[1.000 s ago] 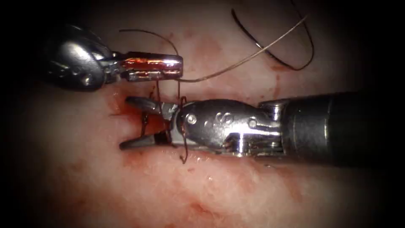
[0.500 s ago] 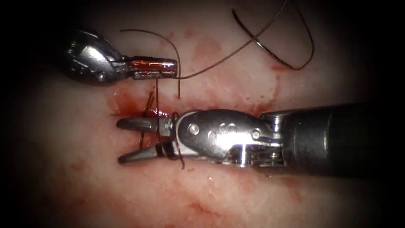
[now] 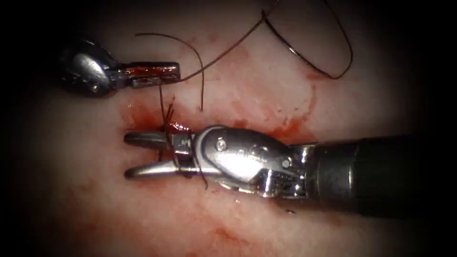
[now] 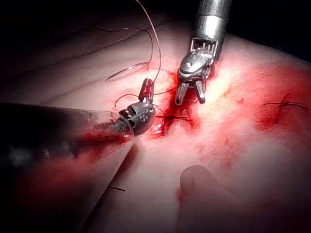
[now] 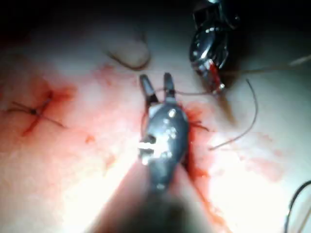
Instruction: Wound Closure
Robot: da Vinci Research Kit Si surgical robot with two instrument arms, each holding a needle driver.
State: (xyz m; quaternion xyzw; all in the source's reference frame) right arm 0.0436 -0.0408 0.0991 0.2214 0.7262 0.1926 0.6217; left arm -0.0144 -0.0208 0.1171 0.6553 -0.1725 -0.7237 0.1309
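My left tool [image 3: 177, 72] is shut on the thread [image 3: 219, 54]; one strand drops from its jaws to the stitch [image 3: 166, 126] in the red cut. My right tool [image 3: 127, 156] lies over the cut with its jaws open, holding nothing; the stitch's strands pass between them, and a loop of thread circles the base of its jaws [image 3: 196, 167]. The curved needle [image 3: 304, 59] lies free on the tissue [image 3: 266, 223] at the upper right, not in it. The left wrist view has the left tool [image 4: 146, 90] and the right tool [image 4: 190, 97]; the right wrist view has the right tool [image 5: 155, 83].
A loose thread tail [image 3: 190, 47] arcs above the cut. Red fluid [image 3: 290, 128] stains the tissue around the right tool. An earlier tied stitch [image 4: 286, 104] sits further along the tissue, also seen as a crossed stitch [image 5: 34, 111].
The left tool has drawn away to the left with the thread, pulling it tauter. The right tool has sunk lower over the cut, its jaws a little narrower.
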